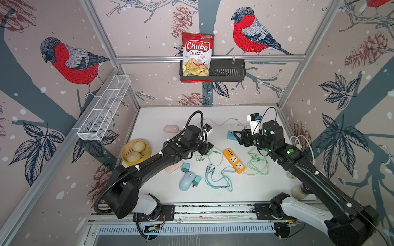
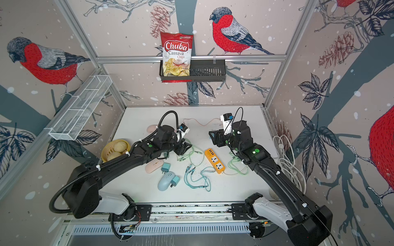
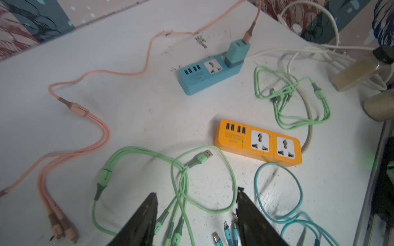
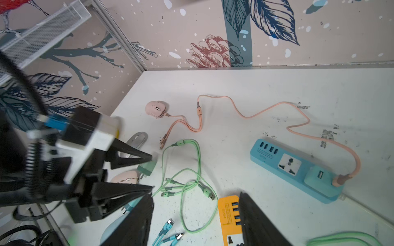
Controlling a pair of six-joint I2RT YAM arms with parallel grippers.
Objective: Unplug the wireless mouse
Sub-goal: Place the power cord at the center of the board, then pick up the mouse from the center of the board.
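Your white bench (image 1: 255, 187) holds everything, with both arms reaching over its middle. The left fingers (image 3: 145, 217) stand well apart above a loose mint-green cable (image 3: 103, 176) and grip nothing. The right fingers (image 4: 255, 217) are likewise spread and empty.

The blue power strip (image 4: 275, 159) carries a teal wall adapter (image 4: 319, 179). From it a salmon-pink braided cable (image 4: 199, 110) snakes to the rounded pink wireless mouse (image 4: 155, 109), which sits upper left of centre in the right wrist view. The cable's small pink plug (image 4: 167, 115) is seated in the mouse's end, with its long axis running from the mouse toward the lower right of that frame.

In both top views the mouse lies up and left of the left fingers, near them and close to the bench's back left corner. The right fingers are well apart from it, across the bench. I judge the left arm the nearer one for your pull, which should follow the plug's axis away from the mouse.

Readable writing: "Chuba Cassava Chips" on the red-and-white snack bag (image 1: 197, 53). The labels on the blue strip and the orange power strip (image 3: 258, 142) are too blurred to read.
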